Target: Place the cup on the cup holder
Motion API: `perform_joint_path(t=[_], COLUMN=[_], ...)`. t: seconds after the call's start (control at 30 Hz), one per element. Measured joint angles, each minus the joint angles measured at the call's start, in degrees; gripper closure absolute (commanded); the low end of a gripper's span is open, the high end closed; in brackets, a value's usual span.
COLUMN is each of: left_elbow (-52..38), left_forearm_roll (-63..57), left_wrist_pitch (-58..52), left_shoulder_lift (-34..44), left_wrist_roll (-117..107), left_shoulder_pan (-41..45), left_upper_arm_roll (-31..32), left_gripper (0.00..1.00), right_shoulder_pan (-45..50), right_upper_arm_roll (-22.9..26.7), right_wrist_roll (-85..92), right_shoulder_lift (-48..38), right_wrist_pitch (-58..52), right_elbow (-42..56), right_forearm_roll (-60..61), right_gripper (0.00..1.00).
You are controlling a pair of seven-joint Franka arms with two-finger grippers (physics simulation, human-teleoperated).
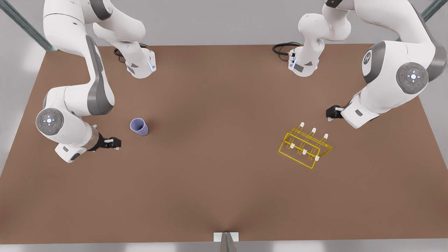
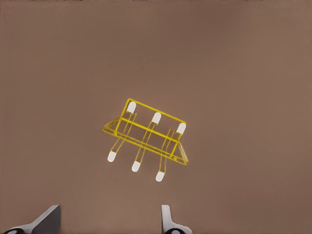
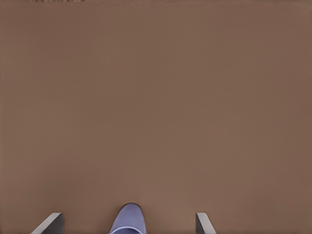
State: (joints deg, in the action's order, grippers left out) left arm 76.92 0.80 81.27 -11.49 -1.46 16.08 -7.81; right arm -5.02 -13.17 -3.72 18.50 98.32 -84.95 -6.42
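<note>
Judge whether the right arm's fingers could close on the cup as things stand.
Probably not yet. The right gripper is open beside the cup, the brown table between them bare. In its wrist view the cup sits just beyond the fingers.

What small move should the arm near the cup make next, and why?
Probably bring the right gripper closer to the cup. Its fingers are open, and the cup stands upright on the table, not yet between them. The left gripper waits open near the cup holder.
</note>
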Motion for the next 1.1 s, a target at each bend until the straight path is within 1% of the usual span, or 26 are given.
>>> perform_joint_path(t=[0.17,0.23,0.3,0.33,0.4,0.5,0.67,0.77,0.97,1.1], left_elbow=[0.0,0.01,0.01,0.01,0.01,0.01,0.01,0.01,0.01,0.01], left_forearm_roll=[-0.05,-0.05,-0.06,-0.06,-0.06,-0.06,-0.06,-0.06,-0.05,-0.03], left_wrist_pitch=[0.98,1.12,1.16,1.13,1.08,0.96,0.7,0.48,0.05,-0.07], left_shoulder_lift=[0.0,0.0,0.0,0.0,0.0,0.0,0.0,0.0,0.0,0.0], left_wrist_roll=[-0.19,-0.25,-0.3,-0.32,-0.37,-0.42,-0.5,-0.54,-0.62,-0.65], left_shoulder_pan=[0.0,0.0,0.06,0.08,0.1,0.09,0.09,0.09,0.09,0.09], left_upper_arm_roll=[0.0,0.0,0.0,0.0,0.0,0.0,0.0,0.0,0.0,0.0], left_gripper=[0.0,0.0,0.0,0.0,0.0,0.0,0.0,0.0,0.0,0.0], right_shoulder_pan=[-0.12,-0.12,-0.37,-0.35,-0.46,-1.95,-3.66,-4.58,-4.58,-4.01], right_upper_arm_roll=[-0.04,-0.23,-2.88,-3.57,-4.12,-4.54,-5.01,-5.83,-7.5,-7.95], right_wrist_roll=[-0.35,-0.54,-1.33,-1.72,-2.35,-2.63,-2.21,-1.27,0.3,1.06], right_shoulder_lift=[1.48,0.43,-2.98,-5.04,-7.44,-8.34,-10.17,-11.46,-15.26,-16.06], right_wrist_pitch=[-0.25,-0.8,-0.86,0.13,2.98,8.86,17.18,20.72,30.06,34.8], right_elbow=[-1.23,-5.83,-12.41,-17.26,-24.37,-31.74,-39.14,-41.91,-52.13,-54.44], right_forearm_roll=[0.72,2.2,3.49,3.91,4.53,5.14,6.23,8.09,9.38,9.57], right_gripper=[0.0,0.0,0.0,0.0,0.0,0.0,0.0,0.0,0.0,0.0])
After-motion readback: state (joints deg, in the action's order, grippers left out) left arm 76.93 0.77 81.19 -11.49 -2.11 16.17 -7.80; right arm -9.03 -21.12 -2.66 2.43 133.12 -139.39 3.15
